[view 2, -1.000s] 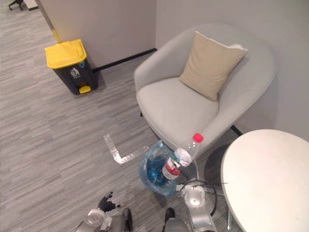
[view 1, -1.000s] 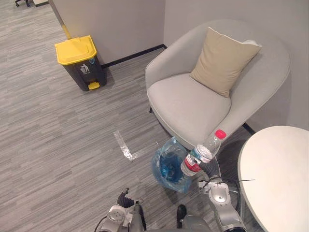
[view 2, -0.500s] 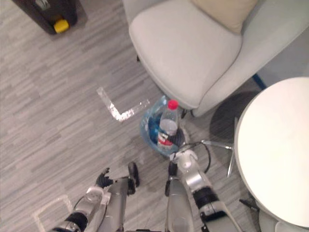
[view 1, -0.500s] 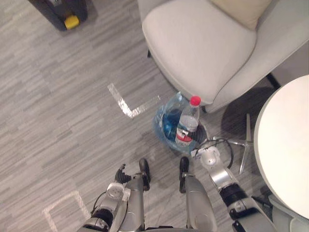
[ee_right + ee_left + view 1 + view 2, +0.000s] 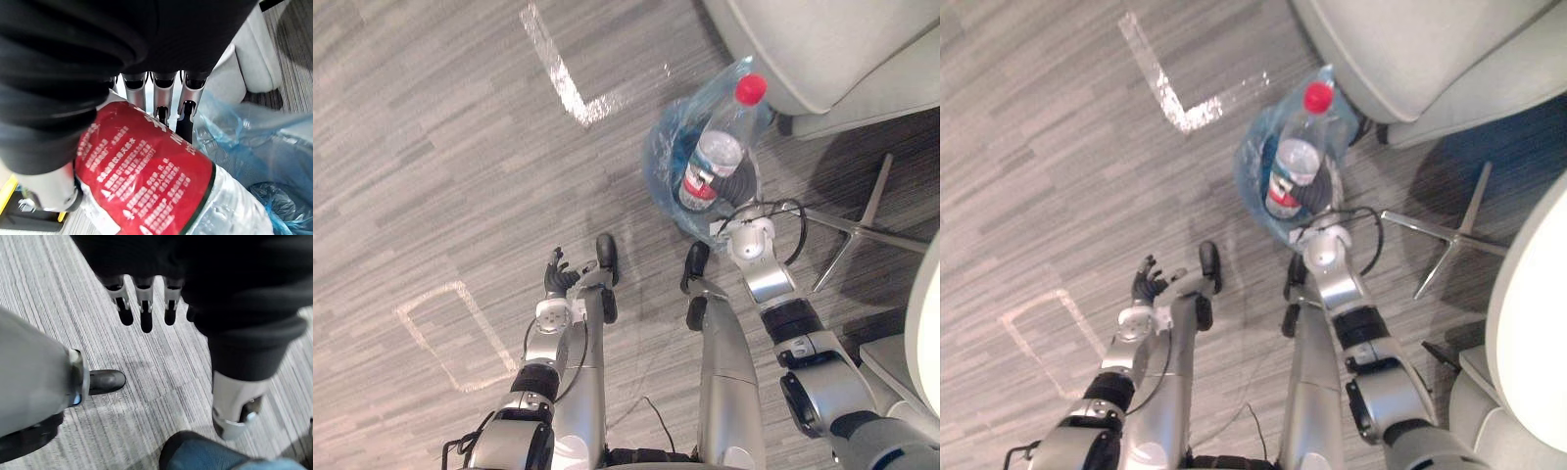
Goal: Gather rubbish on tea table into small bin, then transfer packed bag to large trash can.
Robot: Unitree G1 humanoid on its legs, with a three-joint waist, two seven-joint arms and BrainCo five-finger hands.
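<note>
Clear plastic water bottle [image 5: 710, 162], red cap, red label, empty by the look of it. Right hand [image 5: 164, 88] has its fingers curled round the labelled lower part, the thumb pressed on the other side. Bottle is tilted, cap pointing far, and sits over the mouth of the small bin [image 5: 744, 184] on the floor. Blue liner bag [image 5: 666, 157] puffs out round the bin's rim, crumpled. Bin stands just near of the grey armchair [image 5: 822, 49], touching or almost touching its base. White tabletop [image 5: 1528, 313] edge at the right. Left hand [image 5: 556, 279] hangs low at the left over the grey striped floor [image 5: 431, 176], fingers straight and spread, holding nothing. Silver tape corner [image 5: 563, 78] far left of the bin.
</note>
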